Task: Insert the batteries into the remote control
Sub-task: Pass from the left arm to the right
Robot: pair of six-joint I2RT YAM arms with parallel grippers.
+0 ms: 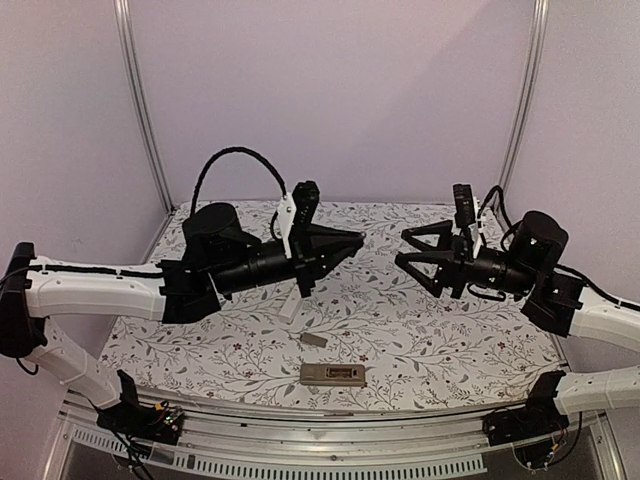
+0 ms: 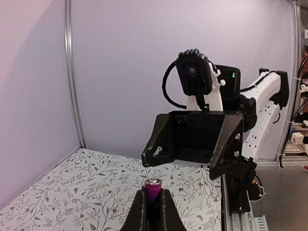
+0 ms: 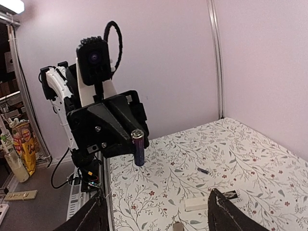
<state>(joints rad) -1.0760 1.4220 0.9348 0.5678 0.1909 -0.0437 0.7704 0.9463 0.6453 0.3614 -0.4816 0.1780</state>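
- The table is covered with a white cloth printed with grey leaves (image 1: 450,330). There are pale walls all round and a metal frame post (image 1: 140,100) at the far left corner.
- A small grey flat rectangular piece (image 1: 314,340) lies on the cloth. Just near of it is the slim dark rectangular remote control (image 1: 333,375), close to the near edge.
- There's also a white flat block (image 3: 197,203) lying on the cloth, and a tiny dark loose battery (image 3: 203,170) a bit farther back.
- Nothing sits between my two hands, just air.
- My left gripper (image 1: 355,243) has its fingers pinched together on a slim purplish battery with a silver cap (image 2: 153,192). It stands upright, cap end sticking out past my fingertips.
- My right gripper (image 1: 401,248) is spread wide with nothing in it and isn't touching anything.
- Both hands are up off the cloth, tips facing each other, near but apart.
- The held battery is straight across from my open right jaws, to their left.
- The remote is well nearer and lower than both hands, roughly below the gap between them.
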